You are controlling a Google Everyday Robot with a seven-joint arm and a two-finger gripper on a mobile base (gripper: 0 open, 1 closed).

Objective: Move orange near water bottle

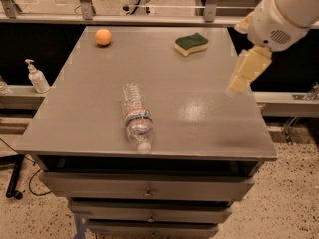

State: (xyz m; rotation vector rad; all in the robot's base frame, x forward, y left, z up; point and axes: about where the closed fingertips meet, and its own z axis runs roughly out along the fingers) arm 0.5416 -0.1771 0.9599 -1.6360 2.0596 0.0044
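The orange sits at the far left corner of the grey table top. The water bottle lies on its side near the table's front middle, white cap toward the front edge. My gripper hangs from the white arm over the right part of the table, well right of both the orange and the bottle, and holds nothing I can see.
A green-and-yellow sponge lies at the far right of the table. A white pump dispenser bottle stands on a ledge to the left, off the table. Drawers sit under the table top.
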